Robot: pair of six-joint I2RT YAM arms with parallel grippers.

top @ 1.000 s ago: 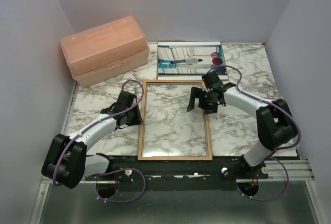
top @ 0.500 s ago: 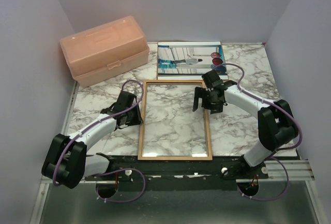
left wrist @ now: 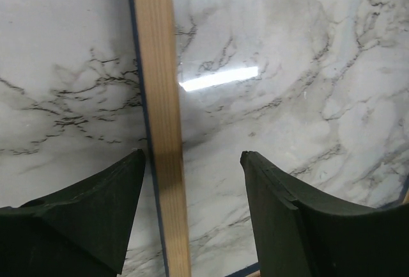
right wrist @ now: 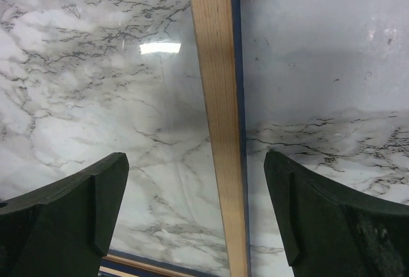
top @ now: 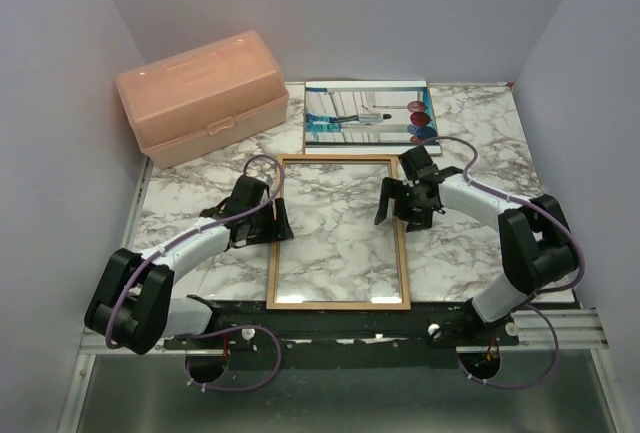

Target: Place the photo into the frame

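Note:
The frame (top: 338,303) lies flat in the middle of the table, light wood face up, marble showing through its clear pane. The photo (top: 365,116) lies just behind it at the back of the table. My left gripper (top: 277,221) hovers open over the frame's left rail (left wrist: 163,130), one finger on each side (left wrist: 192,155), and neither finger touches the rail. My right gripper (top: 400,208) stands open astride the right rail (right wrist: 220,110), with its fingers wide apart (right wrist: 195,157). Nothing is held by either gripper.
A peach plastic box (top: 200,98) with its lid shut sits at the back left. Grey walls close in the table on the left, back and right. A dark rail (top: 340,323) with the arm bases runs along the near edge.
My left gripper has opened and slid a little to the right over the left rail. My right gripper has shifted right and nearer, onto the right rail. The frame and photo have not moved.

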